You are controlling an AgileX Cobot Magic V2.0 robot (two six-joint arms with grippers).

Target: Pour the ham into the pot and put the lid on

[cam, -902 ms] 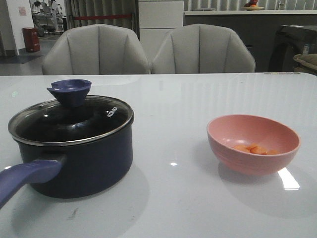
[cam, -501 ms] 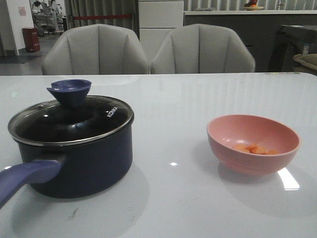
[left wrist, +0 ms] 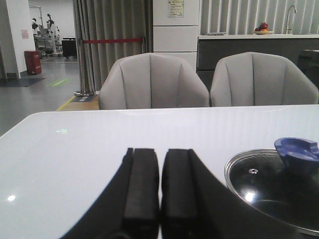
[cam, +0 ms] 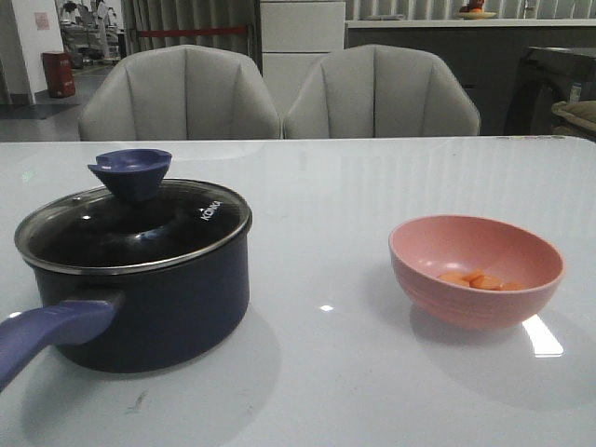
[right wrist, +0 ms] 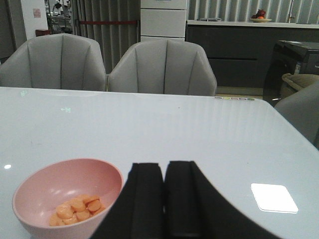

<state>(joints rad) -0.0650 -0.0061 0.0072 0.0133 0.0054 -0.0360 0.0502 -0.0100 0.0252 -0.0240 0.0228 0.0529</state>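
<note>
While both arms sit low and out of the front view, the dark navy round saucepan (cam: 140, 298) stands at the lower left of that frame on the glossy white counter (cam: 326, 372), its long purple-blue handle (cam: 47, 340) running toward the lower left corner. Seated on the saucepan's rim is the round clear glass lid (cam: 135, 233) with a metal edge, a cupped purple-blue knob (cam: 132, 172) and white "KONKA" lettering. At the right centre of the front view, well apart from the saucepan, stands the salmon-pink round bowl (cam: 477, 270); the small pale orange-pink ham chunks (cam: 480, 279) lie in a cluster on its floor. In the left wrist view the left gripper (left wrist: 160, 191) is nearly closed, its black pads slightly apart with nothing between them, with the lid at the lower right of the frame. In the right wrist view the right gripper (right wrist: 164, 199) is likewise nearly closed and empty, with the bowl and ham at the lower left. Two grey upholstered chairs (cam: 279, 93) stand behind the counter's far edge.
</note>
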